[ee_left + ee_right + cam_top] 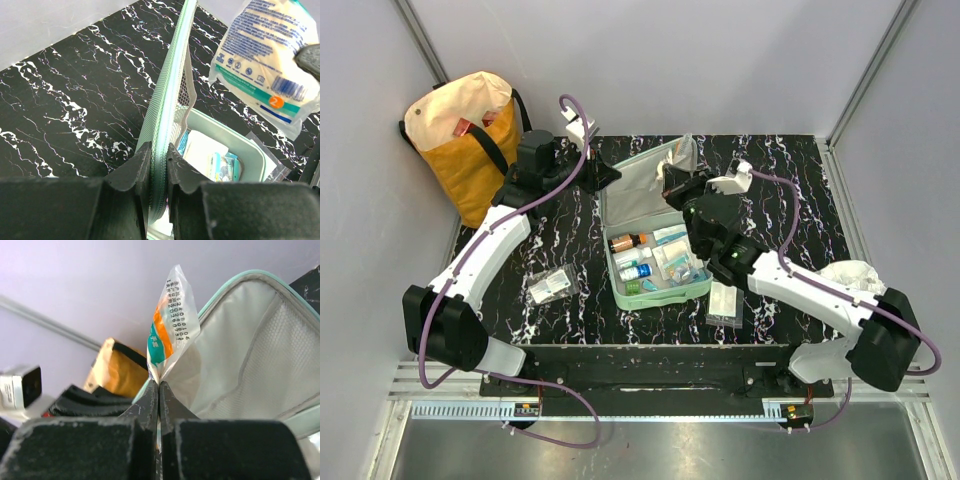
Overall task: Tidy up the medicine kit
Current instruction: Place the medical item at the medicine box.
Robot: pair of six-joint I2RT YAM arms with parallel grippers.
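Along the lower edge of the top frame, both arm bases; listing runs from there toward the back wall.

- Counter (790,190): black marbled top. Loose on it, a clear packet (550,287) at lower left of centre and a flat clear pack (725,303) at lower right, touching the kit's near corner.
- Medicine kit (616,285): open at centre frame, tray lying flat. Small bottles (628,242) and boxes are packed inside.
- Lid (638,190): raised from the tray's far side, its pale lining and mesh pocket (285,355) facing the front of the frame.
- Left tool (159,151): narrow, pinching the lid's green zip edge. Arm stretched up the left of the frame, forearm angled in toward centre.
- Right tool (158,386): closed tight on the bottom seam of a sachet (170,325). Arm reaches in from lower right, wrist over the tray's far right corner.
- Governing relation: the sachet stands upright, long axis vertical, just in front of the lining. The mesh pocket lies to its right in the right wrist frame. The right arm is nearer; likely next move is a tuck into that pocket.
- Tote bag (470,140): yellow and cream, upper left, well apart.
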